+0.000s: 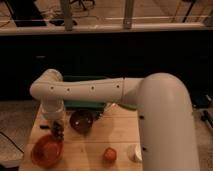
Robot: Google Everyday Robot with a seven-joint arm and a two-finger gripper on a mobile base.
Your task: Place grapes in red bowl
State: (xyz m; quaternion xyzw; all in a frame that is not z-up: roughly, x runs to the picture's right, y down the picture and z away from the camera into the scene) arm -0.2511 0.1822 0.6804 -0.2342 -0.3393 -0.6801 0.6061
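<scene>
My gripper [57, 131] hangs down from the white arm at the left of the wooden table [90, 150]. It is shut and empty, with its own dark fingers showing at its tip. The gripper is just above the far right rim of the red bowl [47, 152], which sits at the table's front left corner. The bowl's ribbed inside looks empty.
A darker maroon bowl [81, 121] stands just right of the gripper. An orange fruit [110, 154] and a small white cup [134, 152] lie at the front right. A green tray [82, 104] sits at the back, behind the arm. A dark flat object [43, 127] lies at the left edge.
</scene>
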